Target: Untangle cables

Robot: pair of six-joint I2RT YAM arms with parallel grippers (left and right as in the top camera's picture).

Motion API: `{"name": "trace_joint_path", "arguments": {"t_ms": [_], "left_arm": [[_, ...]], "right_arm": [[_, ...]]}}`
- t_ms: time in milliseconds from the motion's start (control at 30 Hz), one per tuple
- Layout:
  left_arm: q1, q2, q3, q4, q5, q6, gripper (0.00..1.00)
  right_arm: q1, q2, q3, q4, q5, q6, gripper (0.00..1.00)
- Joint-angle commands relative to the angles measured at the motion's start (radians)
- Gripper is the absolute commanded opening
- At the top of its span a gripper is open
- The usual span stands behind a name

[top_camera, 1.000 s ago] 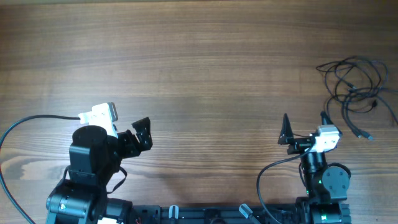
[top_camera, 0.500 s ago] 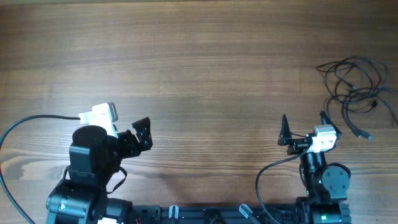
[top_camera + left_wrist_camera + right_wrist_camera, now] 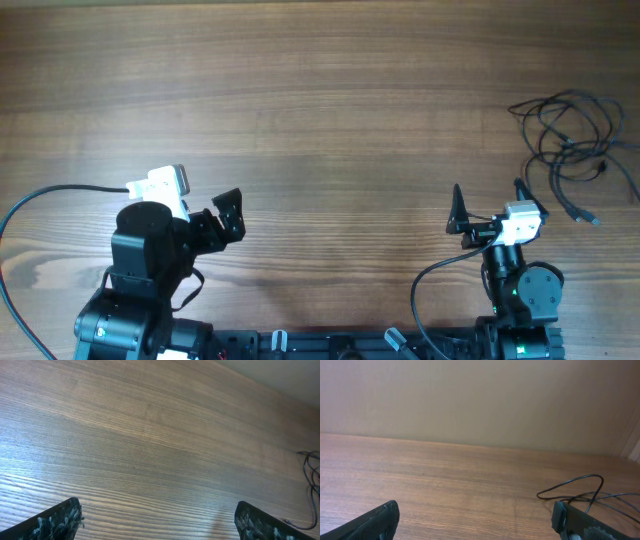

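At the far left of the overhead view, a thick black wire [image 3: 45, 197] curves from the table edge to the left arm [image 3: 150, 250]. A white camera module [image 3: 160, 184] sits on that arm's wrist. No writing on the module can be made out.

The left gripper [image 3: 229, 213] points up and to the right over bare wood, with nothing between its fingers. In the left wrist view its two black fingertips sit in the bottom corners of the frame, spread wide apart [image 3: 157, 522], with only the wooden table [image 3: 320, 100] between them.

The middle of the table shows nothing but wood grain running left to right.

Further right is the right arm [image 3: 515, 285], which carries its own white camera module [image 3: 520, 223]. A thin black wire [image 3: 428, 278] loops down on its left side. The right gripper [image 3: 489, 198] is spread too, its two pointed fingers standing well apart and holding nothing. The right wrist view agrees, with one finger in each lower corner [image 3: 472, 522], tabletop between them and a plain beige wall [image 3: 480, 395] behind.

The cables [image 3: 572, 148] lie near the table's right edge, beyond the right gripper and to its right, well apart from it. They form a loose heap of thin black loops crossing one another, and one small plug end [image 3: 592, 217] trails out toward the lower right. They show at the right edge of the left wrist view [image 3: 312, 485] and low on the right in the right wrist view [image 3: 580, 491]. Neither gripper touches them.
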Motion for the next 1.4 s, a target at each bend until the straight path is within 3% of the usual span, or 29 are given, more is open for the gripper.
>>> {"name": "trace_joint_path", "arguments": {"t_ms": [0,200,533,700,933,1133,1233,1367], "left_arm": [[0.004,-0.004,-0.009,0.002,0.005,0.005,1.0],[0.034,-0.061,-0.062,0.007,0.005,0.005,1.0],[0.092,-0.461,-0.572,0.485,0.099,0.005,1.0],[0.15,-0.591,-0.66,0.608,0.103,0.023,1.0],[0.18,-0.606,-0.766,0.888,0.034,0.183,1.0],[0.179,-0.606,-0.766,0.872,0.024,0.314,1.0],[0.179,-0.606,-0.766,0.749,0.028,0.319,1.0],[0.179,-0.606,-0.766,0.753,0.028,0.319,1.0]], "right_arm": [[-0.005,-0.009,-0.001,0.002,-0.019,-0.017,1.0],[-0.005,-0.009,-0.001,0.002,-0.019,-0.018,1.0],[-0.005,-0.009,-0.001,0.002,-0.019,-0.018,1.0],[-0.005,-0.009,-0.001,0.002,-0.019,-0.018,1.0],[-0.005,-0.009,-0.001,0.002,-0.019,-0.017,1.0],[-0.005,-0.009,-0.001,0.002,-0.019,-0.018,1.0],[-0.005,-0.009,-0.001,0.002,-0.019,-0.018,1.0],[-0.005,-0.009,-0.001,0.002,-0.019,-0.018,1.0]]}}
